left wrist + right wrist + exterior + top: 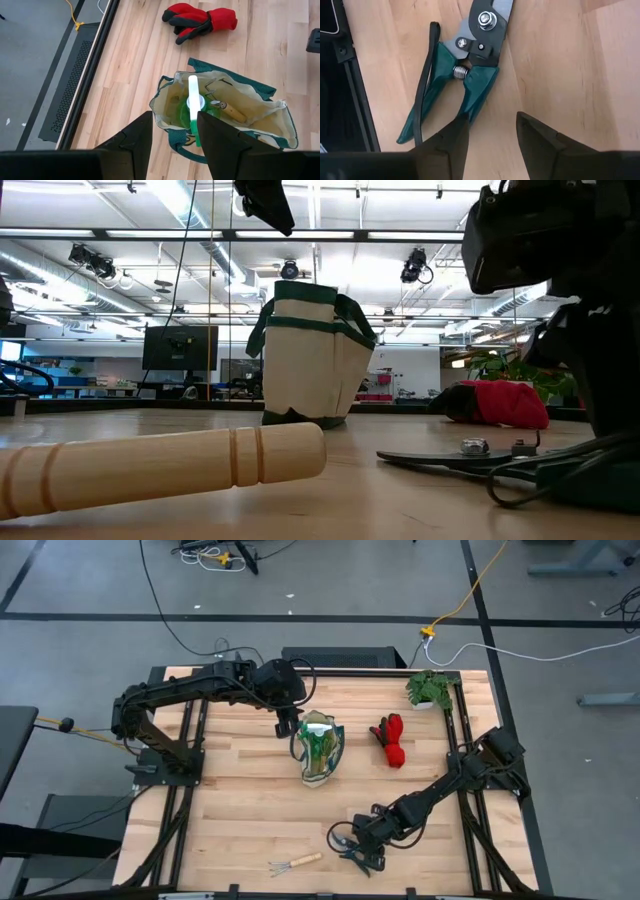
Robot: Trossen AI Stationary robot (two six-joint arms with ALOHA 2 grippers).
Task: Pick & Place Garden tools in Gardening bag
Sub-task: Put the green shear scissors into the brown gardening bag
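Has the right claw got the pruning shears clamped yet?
No. In the right wrist view the right claw is open above the pruning shears, which lie flat on the table, fingers not closed on the handles.

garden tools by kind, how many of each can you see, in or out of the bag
hand rakes: 2, one on the table, one in the bag
pruning shears: 1
gloves: 1 red-and-black bundle
spray bottle: 1
total: 5

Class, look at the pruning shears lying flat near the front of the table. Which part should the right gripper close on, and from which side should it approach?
Grip the shears across the two green handles, just behind the spring, coming straight down. They lie flat on the table, so only the top is free; the handles look thicker than the blades. The right gripper already hangs open above them.
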